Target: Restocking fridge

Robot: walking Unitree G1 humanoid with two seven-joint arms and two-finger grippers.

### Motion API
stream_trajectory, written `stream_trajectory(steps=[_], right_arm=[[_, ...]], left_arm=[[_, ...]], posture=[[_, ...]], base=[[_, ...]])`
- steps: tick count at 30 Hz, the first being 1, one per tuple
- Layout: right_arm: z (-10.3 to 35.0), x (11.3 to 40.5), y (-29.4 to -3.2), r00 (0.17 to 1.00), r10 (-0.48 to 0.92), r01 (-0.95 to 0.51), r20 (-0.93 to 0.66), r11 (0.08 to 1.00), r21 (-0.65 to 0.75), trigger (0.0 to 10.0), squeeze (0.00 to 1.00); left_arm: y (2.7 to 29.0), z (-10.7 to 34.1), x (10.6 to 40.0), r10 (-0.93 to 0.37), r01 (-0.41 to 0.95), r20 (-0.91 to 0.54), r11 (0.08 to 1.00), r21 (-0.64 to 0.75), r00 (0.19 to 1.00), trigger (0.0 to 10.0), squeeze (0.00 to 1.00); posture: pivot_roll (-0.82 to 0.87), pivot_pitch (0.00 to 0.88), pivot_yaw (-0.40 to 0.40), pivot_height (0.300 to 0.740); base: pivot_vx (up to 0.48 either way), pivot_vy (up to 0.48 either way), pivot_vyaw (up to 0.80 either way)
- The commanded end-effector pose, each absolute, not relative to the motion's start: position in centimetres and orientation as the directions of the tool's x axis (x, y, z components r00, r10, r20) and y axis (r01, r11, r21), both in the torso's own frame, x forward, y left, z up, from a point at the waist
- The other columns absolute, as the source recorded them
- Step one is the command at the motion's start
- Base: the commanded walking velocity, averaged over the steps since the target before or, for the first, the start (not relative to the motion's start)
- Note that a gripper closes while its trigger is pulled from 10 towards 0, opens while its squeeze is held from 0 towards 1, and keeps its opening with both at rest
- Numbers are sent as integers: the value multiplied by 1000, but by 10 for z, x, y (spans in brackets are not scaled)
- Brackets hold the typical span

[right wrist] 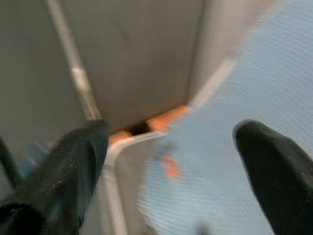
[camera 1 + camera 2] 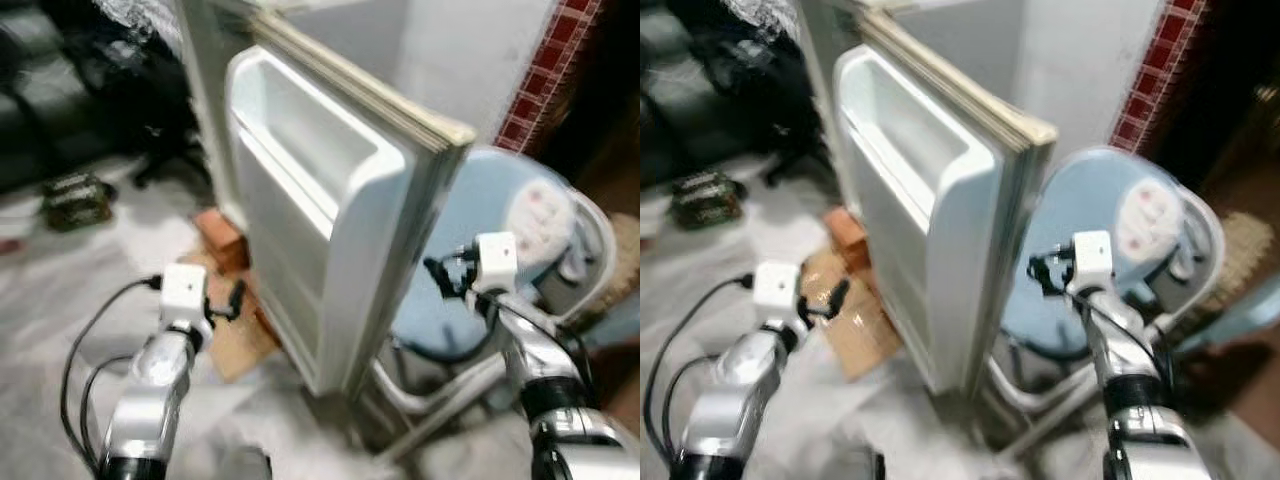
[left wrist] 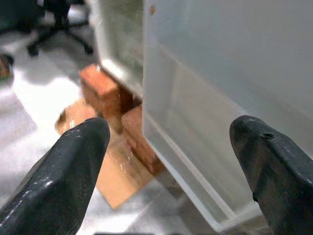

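Observation:
A white fridge door [image 2: 330, 200] stands open in front of me, its inner shelves bare, its edge toward me. My left gripper [image 2: 232, 300] is low on the door's inner side, open with nothing between its fingers [image 3: 73, 171]. My right gripper [image 2: 445, 272] is on the door's outer side, close to its edge, also open and holding nothing. In the left wrist view the door's lower shelf [image 3: 195, 161] is just ahead of the left gripper [image 3: 166, 161].
Red bricks [image 2: 222, 235] and a sheet of cardboard [image 2: 240, 340] lie on the floor under the fridge. A light blue and white chair [image 2: 520, 230] stands behind the door on the right. A dark sofa [image 2: 40, 90] and a chair base are at the far left.

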State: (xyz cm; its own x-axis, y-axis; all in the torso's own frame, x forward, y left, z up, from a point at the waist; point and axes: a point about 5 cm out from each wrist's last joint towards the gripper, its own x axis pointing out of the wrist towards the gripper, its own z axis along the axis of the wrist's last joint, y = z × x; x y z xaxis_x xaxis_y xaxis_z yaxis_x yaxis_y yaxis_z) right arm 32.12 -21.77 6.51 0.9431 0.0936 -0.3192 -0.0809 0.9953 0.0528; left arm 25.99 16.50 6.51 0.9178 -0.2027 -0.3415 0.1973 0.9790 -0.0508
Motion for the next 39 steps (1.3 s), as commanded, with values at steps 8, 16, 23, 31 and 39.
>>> stream_trajectory(steps=[8,16,23,31,39], right_arm=[[105,338,-177,926,320,-286,-199,941,183,10000,0],[162,245,-131,263,963,-908,53,229,351,10000,0],[127,248,-156,379,907,-837,-186,421,348,10000,0],[111,273,-160,574,771,-744,-274,632,219,10000,0],[140,327,-143,857,505,-487,-97,857,168,10000,0]], left_arm=[[151,48,236,-355,355,-545,928,-110,759,10000,0],[150,44,235,-368,379,-589,919,-111,719,10000,0],[148,44,237,-376,398,-622,911,-112,686,10000,0],[147,43,237,-372,391,-649,912,-124,663,10000,0],[153,45,227,-309,404,-688,914,-25,656,10000,0]], posture=[[133,0,-65,740],[134,0,-62,740],[129,0,-54,740],[133,0,-60,740],[138,0,-64,740]], base=[[0,0,600],[0,0,0],[0,0,0],[0,0,0],[0,0,0]])
